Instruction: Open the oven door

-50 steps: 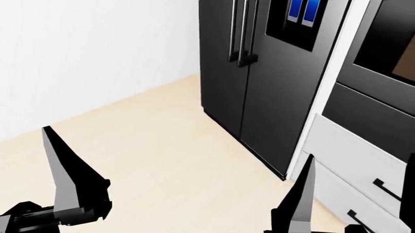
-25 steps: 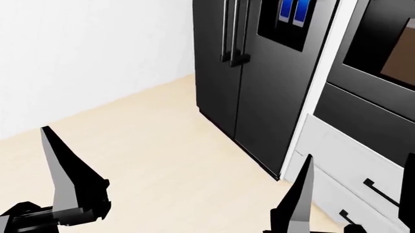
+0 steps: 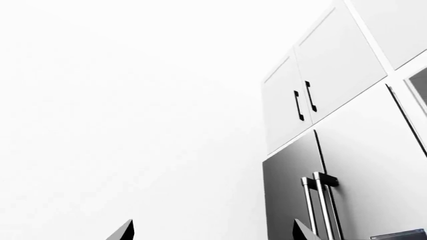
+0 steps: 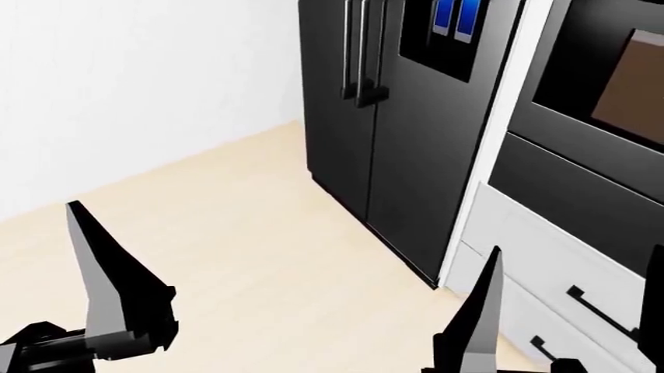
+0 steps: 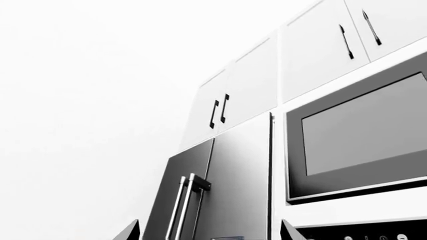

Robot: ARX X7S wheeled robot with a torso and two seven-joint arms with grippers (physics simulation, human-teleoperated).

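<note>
far to your right the oven door [image 4: 607, 85] sits shut, with both the left gripper [image 4: 104, 311] and the right gripper [image 4: 565, 318] spread wide, holding nothing and well short of it.

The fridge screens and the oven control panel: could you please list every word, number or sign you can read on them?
None can be read.
Blue screens on the tall black fridge: plain blue bars, no text visible.
Dark control strip under the black-framed glass window, right wrist view: tiny pale symbols, too small to read.
White cabinet doors: no labels.
</note>
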